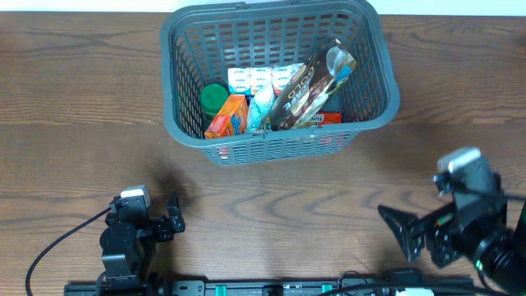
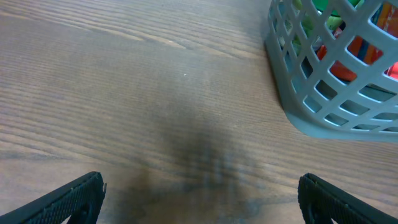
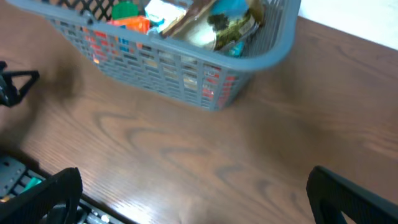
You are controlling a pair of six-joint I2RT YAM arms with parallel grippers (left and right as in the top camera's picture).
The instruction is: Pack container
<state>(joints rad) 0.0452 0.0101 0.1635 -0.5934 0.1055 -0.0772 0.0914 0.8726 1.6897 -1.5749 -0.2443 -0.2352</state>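
Gaping wide, both jaws empty, container (image 1: pixel 279 146) apart

A brown snack bag (image 1: pixel 311 85) lies tilted over white packets (image 1: pixel 261 79); an orange box (image 1: pixel 228 117) and a green-lidded jar (image 1: pixel 214 99) sit just left of them. A dark wood-grain table (image 1: pixel 271 205) spreads beneath.

Legible text: none can be read with certainty.
- Brown pouch (image 1: pixel 306 86), in the container (image 1: pixel 271 146): pale lettering along its length, too small to read.
- Orange packet (image 1: pixel 329 118), container's near right corner: white letters, partly hidden.
- White cartons (image 1: pixel 251 79): green print, blurred.
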